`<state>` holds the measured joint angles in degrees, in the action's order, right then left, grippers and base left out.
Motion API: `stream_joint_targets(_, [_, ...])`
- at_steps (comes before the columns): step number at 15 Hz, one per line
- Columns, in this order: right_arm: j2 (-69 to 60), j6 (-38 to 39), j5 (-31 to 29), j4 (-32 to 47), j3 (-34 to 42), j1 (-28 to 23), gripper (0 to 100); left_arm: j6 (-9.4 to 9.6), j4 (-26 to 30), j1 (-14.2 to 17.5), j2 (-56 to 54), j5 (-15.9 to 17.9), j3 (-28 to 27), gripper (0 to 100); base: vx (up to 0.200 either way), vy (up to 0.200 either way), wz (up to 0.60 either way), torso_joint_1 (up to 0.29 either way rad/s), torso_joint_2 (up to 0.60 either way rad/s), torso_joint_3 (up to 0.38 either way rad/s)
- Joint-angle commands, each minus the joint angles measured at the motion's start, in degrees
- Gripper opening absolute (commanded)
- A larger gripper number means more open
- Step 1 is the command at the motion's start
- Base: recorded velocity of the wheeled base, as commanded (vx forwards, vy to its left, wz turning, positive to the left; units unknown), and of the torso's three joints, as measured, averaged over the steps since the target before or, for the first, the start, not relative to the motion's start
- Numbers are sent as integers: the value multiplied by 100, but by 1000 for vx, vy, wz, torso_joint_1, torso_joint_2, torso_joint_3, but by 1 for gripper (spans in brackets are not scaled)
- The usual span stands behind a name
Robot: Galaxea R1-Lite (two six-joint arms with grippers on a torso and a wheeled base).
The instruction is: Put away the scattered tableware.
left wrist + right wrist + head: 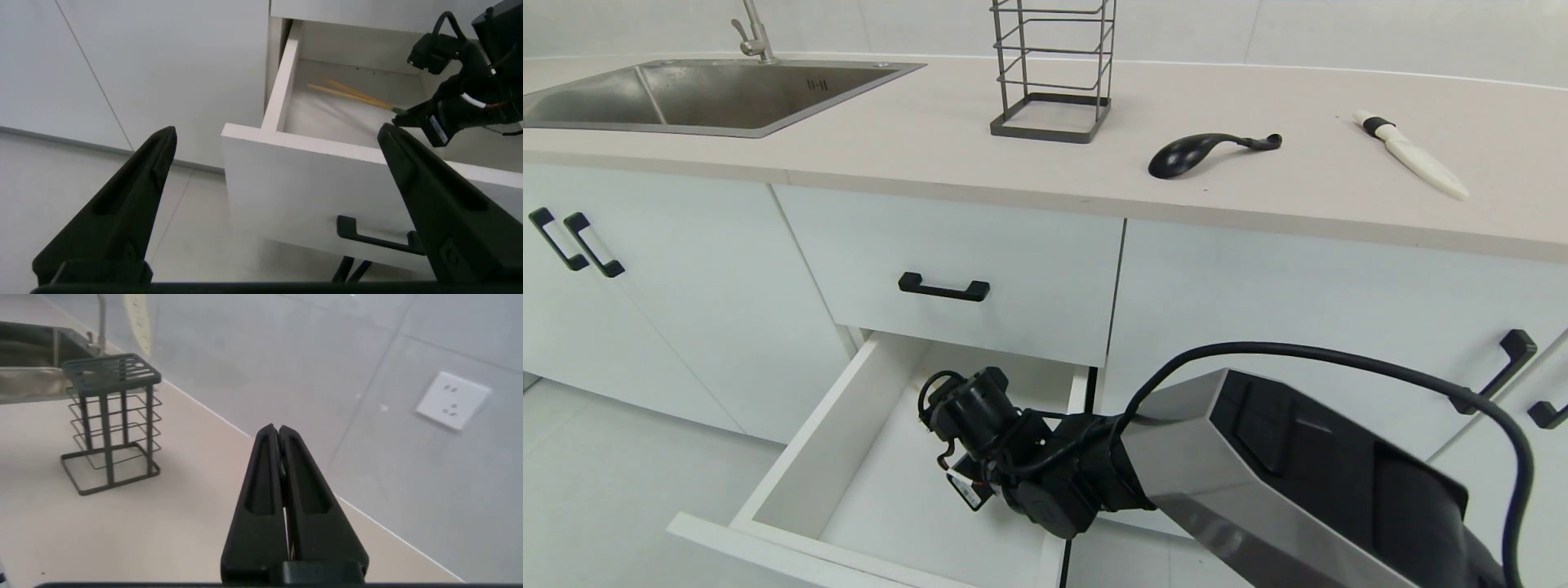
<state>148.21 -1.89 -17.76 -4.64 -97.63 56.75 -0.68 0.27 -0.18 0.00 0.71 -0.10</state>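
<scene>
A black spoon and a white knife lie on the counter, right of a dark wire rack. Below the counter a white drawer stands pulled out, with a pair of wooden chopsticks inside near its back. My left gripper is open, low in front of the drawer's front panel, holding nothing. My right gripper is shut on the chopsticks and points down into the drawer. The right arm's wrist hangs over the drawer.
A steel sink with a faucet sits at the counter's left. A closed drawer with a black handle is above the pulled-out one. Cabinet doors flank both sides. The floor to the drawer's left is bare.
</scene>
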Motion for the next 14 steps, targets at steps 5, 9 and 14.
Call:
stream_joint_targets(5, [296,4,1,34,-256,56,0,-2,0,1,9,0,1,100,0,0,0,0,0,0])
stream_joint_targets(9, [419,-4,10,43,-388,100,0,-2,0,1,9,0,1,100,0,0,0,0,0,0])
stream_joint_targets(14, [463,-13,10,34,-423,117,100,-2,0,1,9,0,1,100,0,0,0,0,0,0])
